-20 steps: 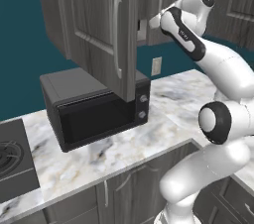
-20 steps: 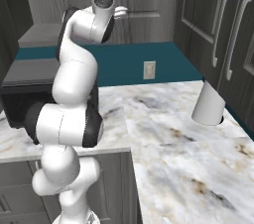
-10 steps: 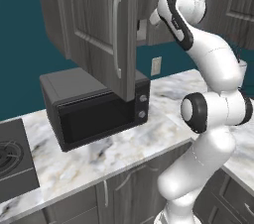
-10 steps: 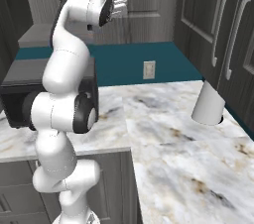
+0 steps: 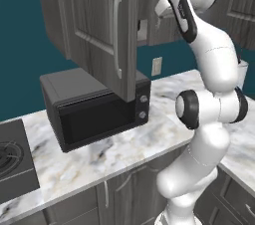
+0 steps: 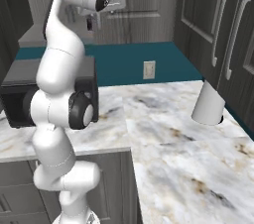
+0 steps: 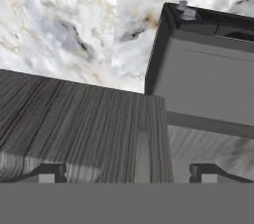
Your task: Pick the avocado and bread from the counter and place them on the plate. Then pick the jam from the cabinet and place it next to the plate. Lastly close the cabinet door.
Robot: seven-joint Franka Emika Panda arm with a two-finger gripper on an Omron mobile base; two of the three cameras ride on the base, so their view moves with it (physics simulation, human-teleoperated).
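Dark grey wood-grain cabinet door with its long pale bowed bar handle stands swung out from the wall cabinet, hanging above the black microwave that sits on the white-and-grey veined marble surface. In the left base view the door fills the 11 o'clock region, and the white arm rises from 5 o'clock to the cabinet opening at 1 o'clock. The pincer is held high by the door's free edge; in the hand view its two dark fingertips stand wide apart with nothing between them, looking down on the front of the closed door beside the opening, the microwave's top and the marble below. In the right base view a pale cone-shaped object rests on the surface at 3 o'clock, well apart from the arm.
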